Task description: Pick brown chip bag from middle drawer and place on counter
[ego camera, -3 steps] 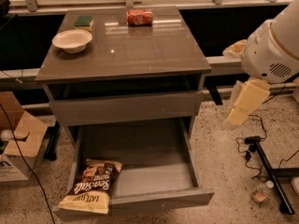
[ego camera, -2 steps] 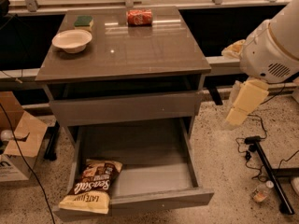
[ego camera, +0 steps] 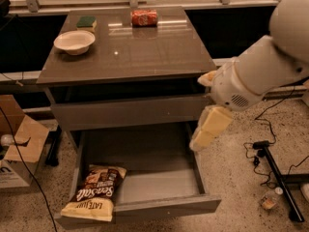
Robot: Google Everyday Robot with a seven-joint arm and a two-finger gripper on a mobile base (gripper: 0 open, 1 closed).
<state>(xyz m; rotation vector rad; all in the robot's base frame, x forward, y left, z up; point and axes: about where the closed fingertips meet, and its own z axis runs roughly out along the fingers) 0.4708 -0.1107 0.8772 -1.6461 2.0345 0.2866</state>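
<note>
A cardboard box (ego camera: 21, 151) is sitting on the floor at far left. Just beside it, the bag (ego camera: 94, 198) is lying flat in the front-left corner of the open drawer (ego camera: 159, 180), its pale end seeming to ride over the front rim. Above, the bowl (ego camera: 74, 41), sponge (ego camera: 87, 21) and can (ego camera: 144, 18) are occupying the left and back of the counter (ego camera: 149, 57). The gripper (ego camera: 199, 141) is hanging beside the drawer's right wall, well apart from the bag. It is wide open.

The risks are probably coming from that corner. The gripper may be striking the side wall or rim while reaching, or the closed drawer front above while lifting. A loose pinch is likely to be slipping off the film, and a hard one crushing the chips. A careless placement could be nudging the bowl.

The bag is crinkly and puffed, dark brown over yellow. The drawer is a shallow, smooth grey tray. The counter is a glossy slab throwing back light. The floor is speckled.
</note>
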